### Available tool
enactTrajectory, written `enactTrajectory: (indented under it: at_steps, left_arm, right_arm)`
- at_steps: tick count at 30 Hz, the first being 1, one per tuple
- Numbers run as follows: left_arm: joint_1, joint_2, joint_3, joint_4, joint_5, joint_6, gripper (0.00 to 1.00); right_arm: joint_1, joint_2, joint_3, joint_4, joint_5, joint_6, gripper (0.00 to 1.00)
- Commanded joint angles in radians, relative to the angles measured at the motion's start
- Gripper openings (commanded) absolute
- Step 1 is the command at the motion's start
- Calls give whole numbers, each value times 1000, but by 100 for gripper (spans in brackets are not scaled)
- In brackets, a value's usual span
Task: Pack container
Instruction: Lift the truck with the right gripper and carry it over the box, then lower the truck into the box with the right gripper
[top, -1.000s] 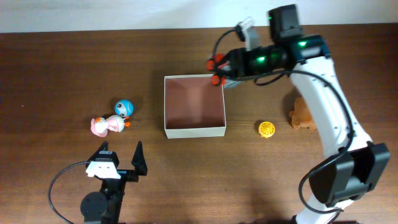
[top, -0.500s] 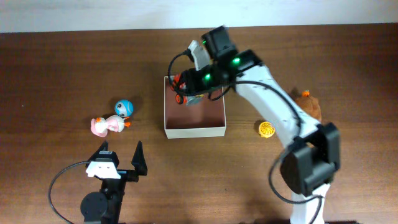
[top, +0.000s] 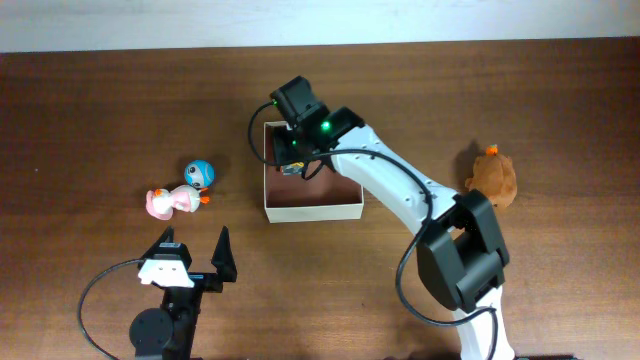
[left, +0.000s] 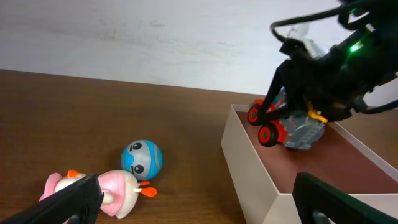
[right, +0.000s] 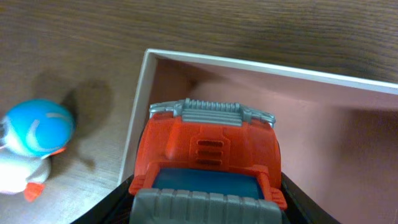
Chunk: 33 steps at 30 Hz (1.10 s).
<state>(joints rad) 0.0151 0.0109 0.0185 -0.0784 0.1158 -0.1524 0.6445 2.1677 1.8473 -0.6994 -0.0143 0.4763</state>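
Note:
The container (top: 313, 211) is a square, shallow box with cream walls and a pink-brown inside, at mid-table. It also shows in the left wrist view (left: 249, 162) and the right wrist view (right: 138, 106). My right gripper (top: 291, 158) is shut on a red toy truck (right: 211, 149) with grey and blue parts. It holds the truck just over the box's far left corner. The truck's red wheels show in the left wrist view (left: 289, 127). My left gripper (top: 195, 262) is open and empty near the front edge, with its fingers (left: 199, 205) apart from the toys.
A blue round-headed toy (top: 199, 173) and a pink duck (top: 172, 201) lie left of the box, and both show in the left wrist view, blue toy (left: 141, 157) and duck (left: 115, 193). A brown plush (top: 492, 177) sits at the right. The right arm stretches across the box's right side.
My right arm has swung left with the truck, from the box's far right corner to its far left corner. It now covers the small orange toy. The left arm has not moved.

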Motion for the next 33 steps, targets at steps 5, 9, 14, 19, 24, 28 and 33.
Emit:
enactTrajectory:
  at_steps: [5, 9, 14, 19, 24, 28, 33]
  left_arm:
    - [-4, -6, -7, 2, -4, 16, 100]
    - [-4, -6, -7, 2, -4, 16, 100]
    - [-4, -6, -7, 2, -4, 16, 100]
    - [-4, -6, -7, 2, -4, 16, 100]
    - [-4, -6, -7, 2, -4, 16, 100]
    - [-4, -6, -7, 2, -4, 16, 100]
    - [-4, -6, -7, 2, -4, 16, 100]
  right_arm:
    - [23, 74, -3, 43, 105, 66, 53]
    - [23, 95, -3, 69, 101, 63, 53]
    - [23, 114, -3, 123, 64, 56, 53]
    - [24, 119, -3, 143, 56, 52, 66]
    - [23, 119, -3, 131, 48, 29, 81]
    - [23, 118, -3, 121, 44, 29, 81]
    - [23, 104, 24, 83, 22, -8, 81]
